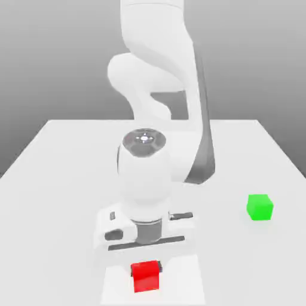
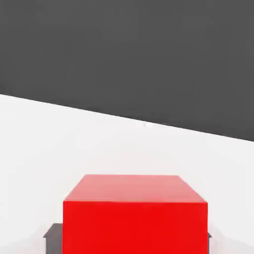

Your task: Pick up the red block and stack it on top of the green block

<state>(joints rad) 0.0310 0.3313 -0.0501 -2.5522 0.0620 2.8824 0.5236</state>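
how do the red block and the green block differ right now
The red block sits directly beneath the arm's hand, at the near edge of the table in the exterior view; the green block sits alone toward that view's right. The red one shows at the bottom middle of the hand view; the green one is absent there. Both are cubes that look alike in size and rest on the table.

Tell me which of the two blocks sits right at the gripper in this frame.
The red block. It sits directly under the gripper and shows at the bottom middle of the hand view, while the green block stands alone on the table, well off toward the exterior view's right.
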